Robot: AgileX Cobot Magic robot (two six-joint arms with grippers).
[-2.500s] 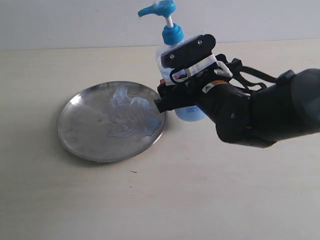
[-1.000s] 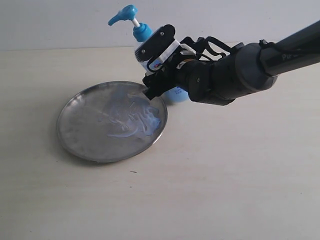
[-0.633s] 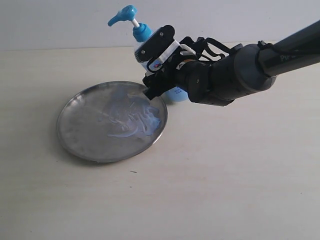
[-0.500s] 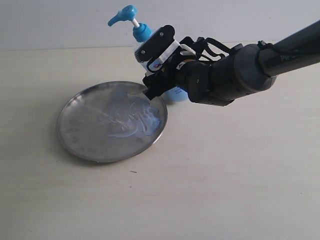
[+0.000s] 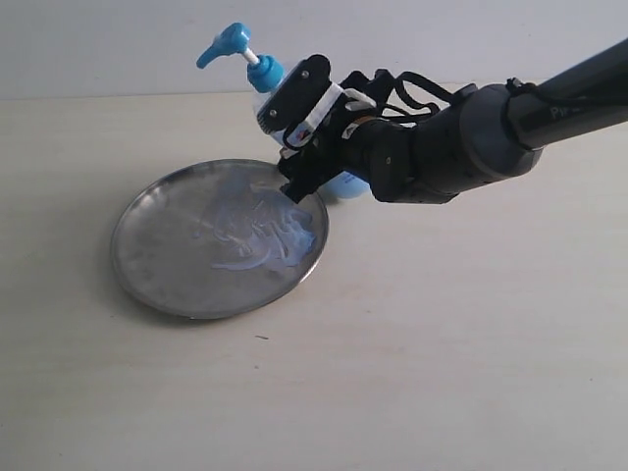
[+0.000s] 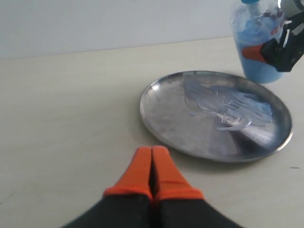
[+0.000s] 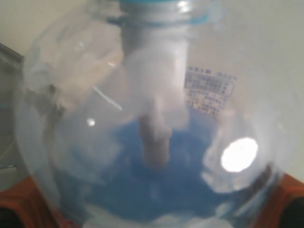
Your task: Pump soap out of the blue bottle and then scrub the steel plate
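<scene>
The counter (image 5: 442,373) is carrying the steel plate (image 5: 157,265). At the plate's far right rim, the right gripper (image 5: 312,162) is pinching the blue bottle (image 5: 263,75) in its jaws, tilting it over the plate. Pale soap (image 5: 265,231) is lying smeared across the plate. The left gripper (image 6: 152,171) is pointing toward the plate, jaws pressed together
</scene>
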